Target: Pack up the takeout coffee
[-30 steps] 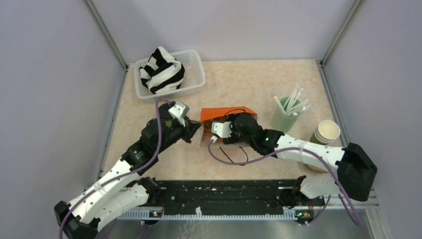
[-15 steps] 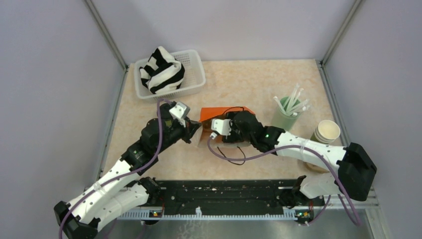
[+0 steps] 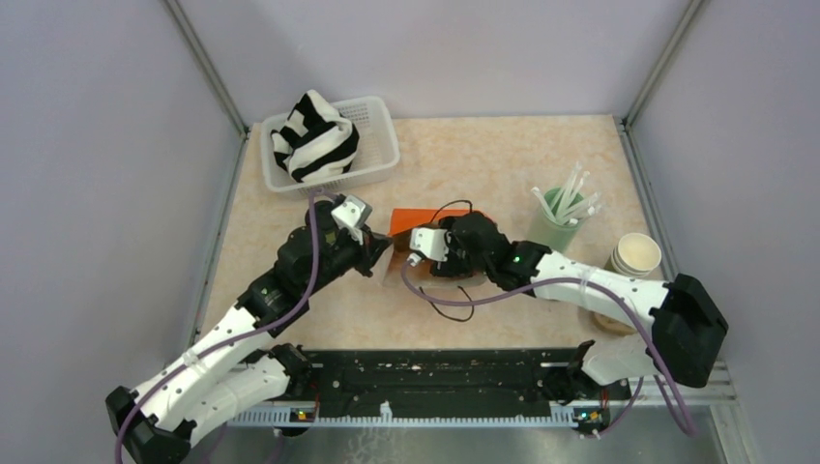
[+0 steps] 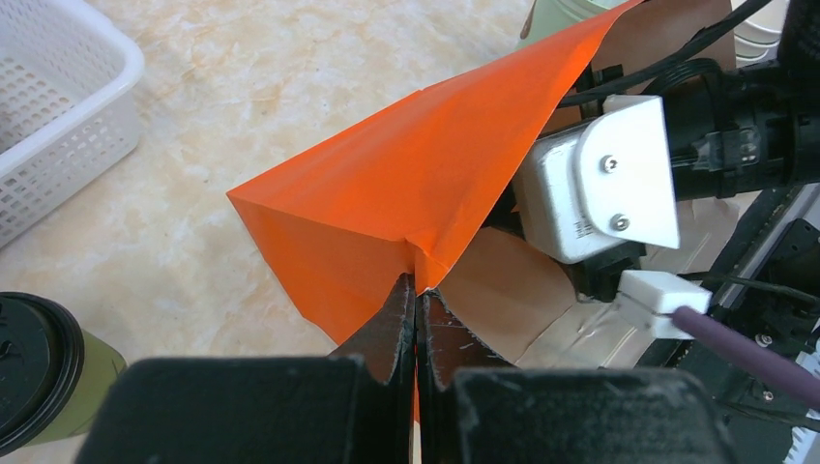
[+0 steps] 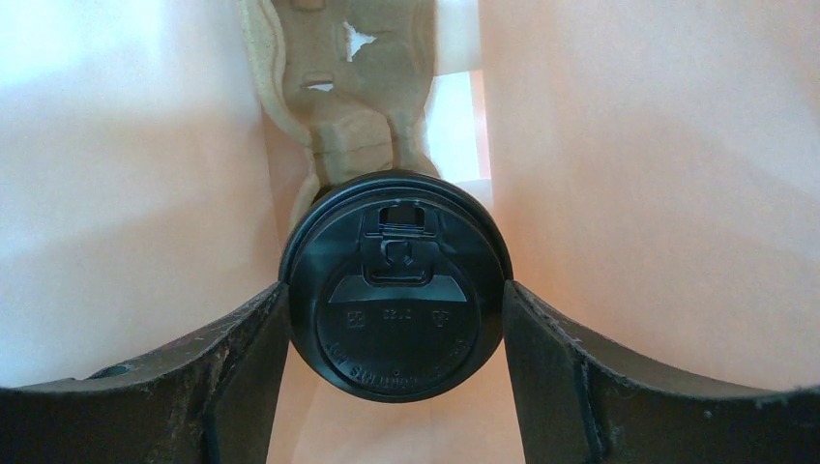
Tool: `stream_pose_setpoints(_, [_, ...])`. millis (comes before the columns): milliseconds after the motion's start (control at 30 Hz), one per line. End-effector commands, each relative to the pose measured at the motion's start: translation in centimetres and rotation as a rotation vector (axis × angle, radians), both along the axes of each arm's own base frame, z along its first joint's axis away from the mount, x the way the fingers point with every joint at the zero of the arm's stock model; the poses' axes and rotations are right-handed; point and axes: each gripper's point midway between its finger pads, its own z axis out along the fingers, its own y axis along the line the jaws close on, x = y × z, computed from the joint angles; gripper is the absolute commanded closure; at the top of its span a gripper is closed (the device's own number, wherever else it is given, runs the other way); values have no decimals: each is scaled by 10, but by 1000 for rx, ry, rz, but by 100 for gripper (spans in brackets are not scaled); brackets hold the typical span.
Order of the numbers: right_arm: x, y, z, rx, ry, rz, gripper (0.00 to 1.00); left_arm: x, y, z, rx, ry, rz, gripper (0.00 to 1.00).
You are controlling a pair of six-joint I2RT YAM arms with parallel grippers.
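Where top view looks down, orange bag (image 3: 437,217) lies mid-table. Left gripper (image 3: 380,254) at bag's left edge. Right arm (image 3: 580,285) extends from right to bag mouth. Tumbler (image 3: 551,230) right of bag, apart.
Left wrist view: left gripper clenched on bag's rim fold. Second cup (image 4: 39,372), lidded, stands left of bag, apart.
Right wrist view: right gripper (image 5: 395,300) inside bag, fingers grasping cup (image 5: 395,285) from both sides, black lid toward camera. Pulp tray (image 5: 353,87) beyond cup, deeper in bag.

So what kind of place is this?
Probably a robot practice booth, not a café: plain walls around one small table, two robot arms fixed at its near edge.
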Motion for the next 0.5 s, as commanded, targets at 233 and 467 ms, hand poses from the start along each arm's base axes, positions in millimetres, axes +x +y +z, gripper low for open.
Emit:
stream_pose_setpoints(233, [-28, 14, -30, -41, 325, 71, 56, 19, 2, 32, 16, 93, 113, 100])
stream_pose_setpoints(467, [-63, 22, -24, -10, 555, 111, 56, 31, -3, 57, 73, 228, 174, 100])
